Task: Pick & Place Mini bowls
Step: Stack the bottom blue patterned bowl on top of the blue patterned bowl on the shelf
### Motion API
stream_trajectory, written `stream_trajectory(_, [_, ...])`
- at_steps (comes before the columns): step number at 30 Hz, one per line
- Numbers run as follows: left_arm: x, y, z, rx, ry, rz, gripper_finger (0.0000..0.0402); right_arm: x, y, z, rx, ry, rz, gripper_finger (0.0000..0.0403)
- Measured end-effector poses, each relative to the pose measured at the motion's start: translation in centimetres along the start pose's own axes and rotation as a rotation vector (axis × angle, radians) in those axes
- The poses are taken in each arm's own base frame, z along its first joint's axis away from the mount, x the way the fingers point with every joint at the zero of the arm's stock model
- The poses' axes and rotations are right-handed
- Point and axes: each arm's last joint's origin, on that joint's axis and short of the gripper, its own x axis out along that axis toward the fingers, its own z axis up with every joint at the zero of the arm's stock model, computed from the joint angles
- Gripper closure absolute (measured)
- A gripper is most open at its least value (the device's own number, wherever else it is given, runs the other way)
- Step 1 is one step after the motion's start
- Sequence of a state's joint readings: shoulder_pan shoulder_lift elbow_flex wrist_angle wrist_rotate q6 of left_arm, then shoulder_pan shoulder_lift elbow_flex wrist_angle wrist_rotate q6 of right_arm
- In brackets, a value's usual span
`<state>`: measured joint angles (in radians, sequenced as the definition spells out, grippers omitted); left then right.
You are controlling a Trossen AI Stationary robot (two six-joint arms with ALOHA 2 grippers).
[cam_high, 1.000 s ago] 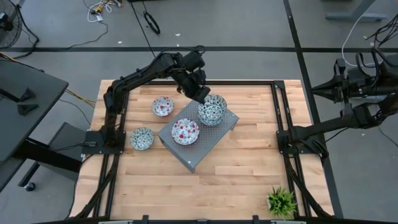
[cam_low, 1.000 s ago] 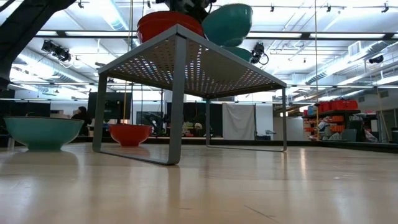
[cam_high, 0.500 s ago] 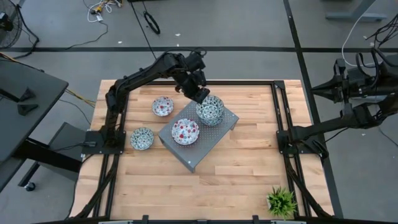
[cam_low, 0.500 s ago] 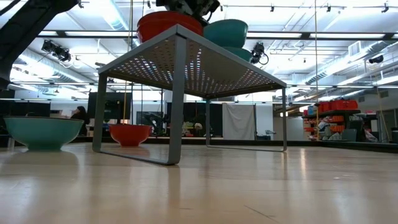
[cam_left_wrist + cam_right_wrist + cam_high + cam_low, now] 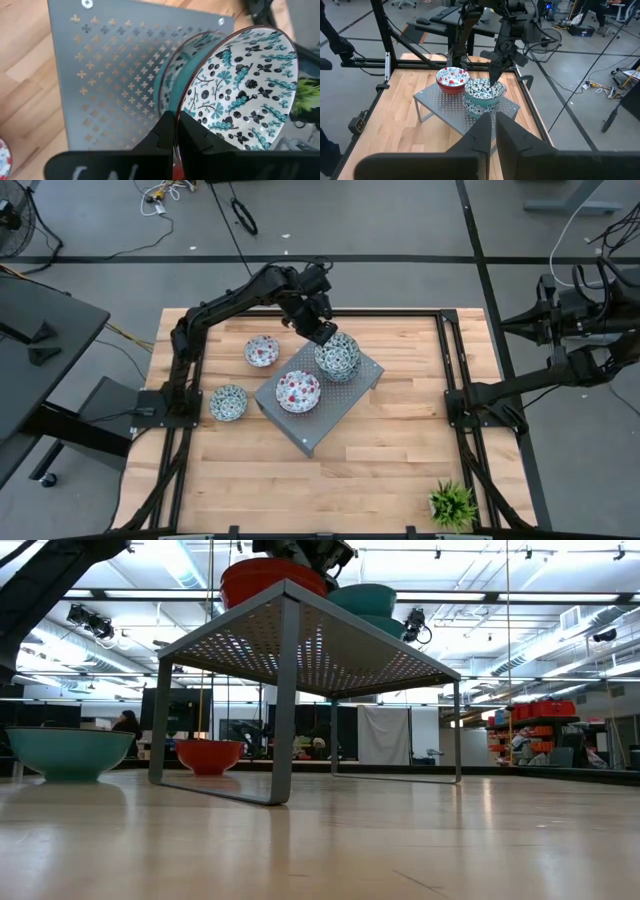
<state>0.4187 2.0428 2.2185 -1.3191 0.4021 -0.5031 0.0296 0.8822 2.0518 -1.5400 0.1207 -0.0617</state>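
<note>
Teal bowl (image 5: 339, 353) sits nested on another teal bowl on the grey perforated stand (image 5: 315, 423), beside the red bowl (image 5: 298, 390) there; left gripper (image 5: 322, 332) pinches its rim. Looks like placing: you open next, then lift clear. Right gripper (image 5: 493, 131) waits well off the stand, fingers pressed together.

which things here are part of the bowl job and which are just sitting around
Job:
- teal-patterned white ceramic bowl pinched at its rim by the left claw, on a stack of teal bowls
- red-patterned bowl on the grey perforated metal stand
- red-patterned bowl and teal-patterned bowl on the wooden table

Lying about:
- small green potted plant
</note>
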Motion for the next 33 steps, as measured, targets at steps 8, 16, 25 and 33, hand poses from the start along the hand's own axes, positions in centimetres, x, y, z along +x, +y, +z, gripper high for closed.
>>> stream_trajectory(8, [0.65, 0.05, 0.26, 0.012, 0.006, -0.005, 0.0392, 0.0, 0.0, 0.0, 0.0, 0.0, 0.0, 0.0376])
stream_trajectory(16, [0.63, 0.12, 0.29, 0.015, 0.003, 0.004, 0.039, -0.01, 0.0, 0.0, 0.0, 0.0, 0.0, 0.0376])
stream_trajectory(25, [0.91, 0.17, 0.46, 0.025, -0.002, 0.005, 0.0391, 0.0, 0.0, 0.0, 0.0, 0.0, 0.0, 0.0376])
stream_trajectory(33, [0.91, 0.18, 0.44, 0.025, 0.0, 0.007, 0.0393, 0.0, 0.0, 0.0, 0.0, 0.0, 0.0, 0.0376])
